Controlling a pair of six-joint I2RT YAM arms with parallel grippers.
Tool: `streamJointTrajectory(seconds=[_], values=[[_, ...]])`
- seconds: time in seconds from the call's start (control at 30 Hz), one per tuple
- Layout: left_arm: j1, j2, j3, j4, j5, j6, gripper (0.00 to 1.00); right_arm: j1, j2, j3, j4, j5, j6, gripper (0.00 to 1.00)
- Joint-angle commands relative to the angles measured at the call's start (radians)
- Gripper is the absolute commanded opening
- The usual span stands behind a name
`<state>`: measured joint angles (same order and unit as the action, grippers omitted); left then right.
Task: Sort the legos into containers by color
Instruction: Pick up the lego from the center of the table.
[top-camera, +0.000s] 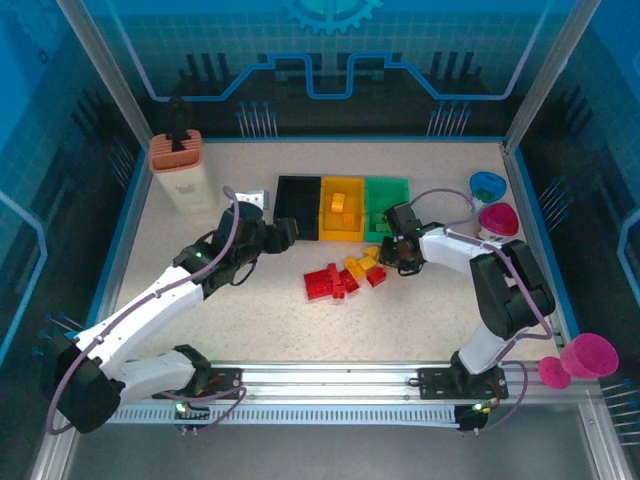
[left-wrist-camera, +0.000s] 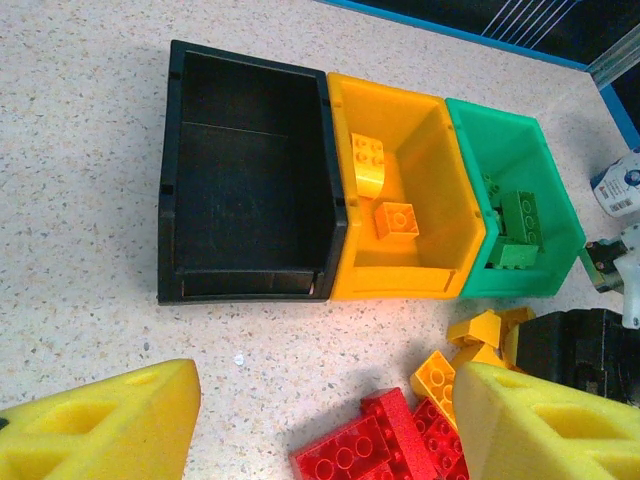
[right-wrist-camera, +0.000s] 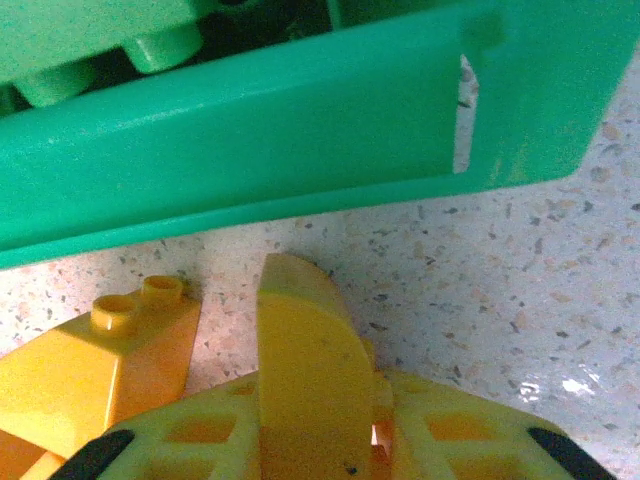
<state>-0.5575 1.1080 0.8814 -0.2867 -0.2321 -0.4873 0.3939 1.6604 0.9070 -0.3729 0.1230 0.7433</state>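
Yellow curved lego (right-wrist-camera: 300, 370) sits pinched in right end effector (right-wrist-camera: 320, 410), nr green bin (right-wrist-camera: 250, 130); rounded face + shallow grip could let it slip mid-lift. Left end effector (left-wrist-camera: 320, 400) wide, empty.

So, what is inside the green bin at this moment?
A small pile of green bricks lies in the green bin, toward its near end. Whatever is under the pile is covered, so the exact count is uncertain.

Three bins (top-camera: 297, 205), two arms (top-camera: 150, 300), one beige box (top-camera: 185, 180)
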Motion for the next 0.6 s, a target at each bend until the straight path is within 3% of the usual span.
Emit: streamJointTrajectory(seconds=[0.0, 0.27, 0.57], values=[[0.003, -0.032, -0.007, -0.012, -0.022, 0.032, 0.68, 0.016, -0.049, -0.008, -0.031, 0.016, 0.001, 0.26], [0.002, -0.100, -0.062, -0.026, 0.017, 0.087, 0.70, 0.069, -0.129, 0.055, -0.128, 0.110, -0.059, 0.22], [0.000, -0.134, -0.170, -0.075, 0.076, 0.035, 0.72, 0.112, -0.091, 0.290, -0.210, 0.150, -0.145, 0.22]])
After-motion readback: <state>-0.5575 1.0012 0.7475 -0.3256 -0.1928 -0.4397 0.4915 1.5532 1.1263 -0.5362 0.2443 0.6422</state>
